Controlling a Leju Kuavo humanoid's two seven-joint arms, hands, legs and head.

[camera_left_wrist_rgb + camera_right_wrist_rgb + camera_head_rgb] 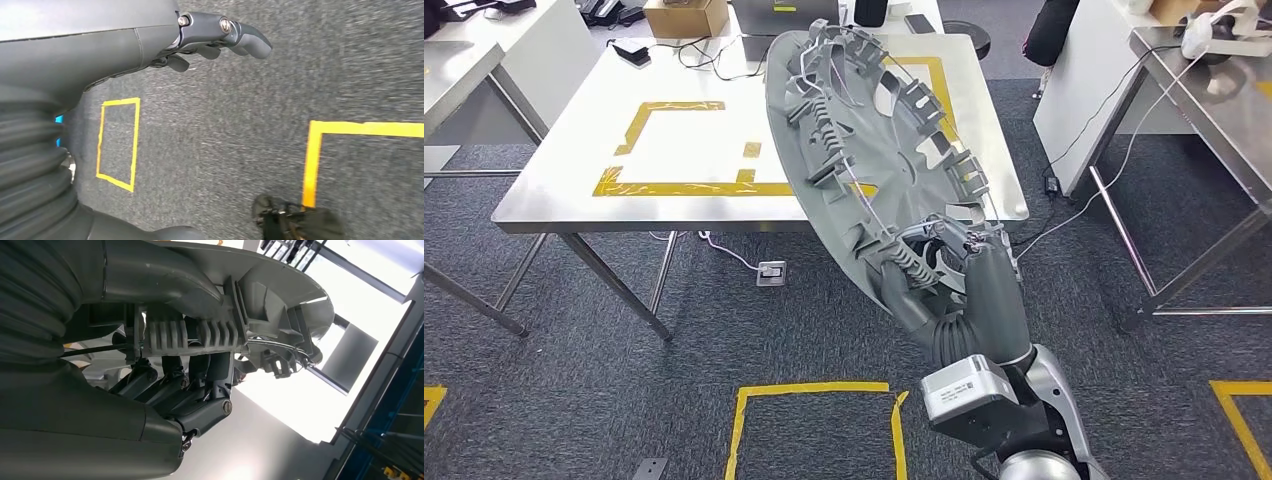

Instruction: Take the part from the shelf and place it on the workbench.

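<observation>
The part is a large round grey wheel cover with ribs and clips on its inner face. My right hand grips it by its lower rim and holds it tilted, up in the air in front of the steel workbench. In the right wrist view my dark fingers curl around the rim of the wheel cover. My left hand hangs over the carpet with its fingers loosely curled and nothing in it.
Yellow tape outlines mark the workbench top; cables and a cardboard box sit at its far edge. More tables stand at far left and right. Yellow tape squares mark the grey carpet.
</observation>
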